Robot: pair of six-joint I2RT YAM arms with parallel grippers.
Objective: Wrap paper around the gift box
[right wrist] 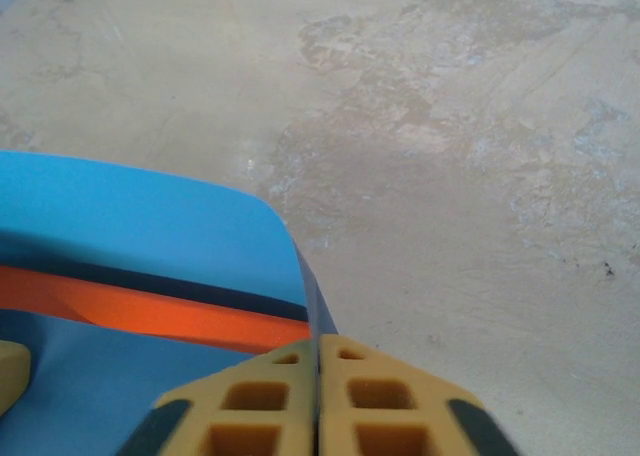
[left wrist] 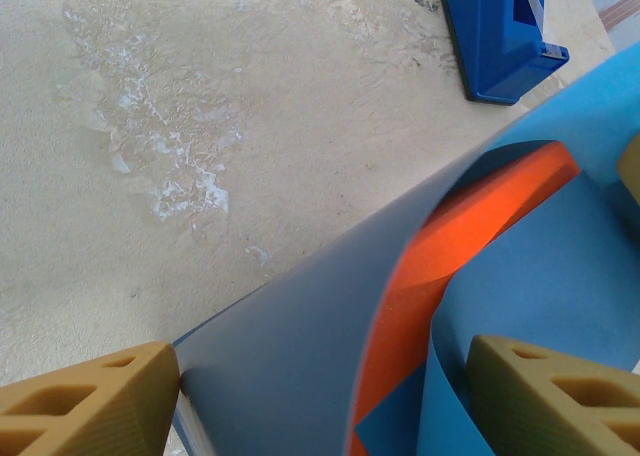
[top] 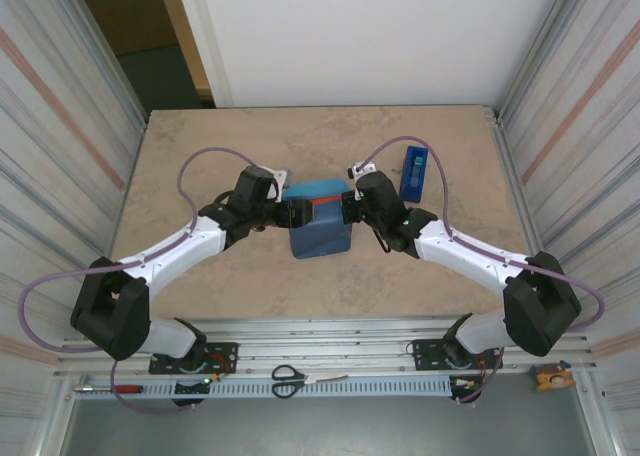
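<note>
Meanwhile, right jaws tight on the paper (right wrist: 130,216), left jaws wide astride the gift box (left wrist: 440,246).

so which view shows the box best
Left wrist: a broad orange band of the box shows between the paper flaps. The top view gives a small orange patch, the right wrist a thin strip.

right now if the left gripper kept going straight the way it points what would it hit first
The paper: its dark face curves between the fingers of the open left gripper, with the orange gift box right behind it. Depth is unclear, so contact may be near immediate.
</note>
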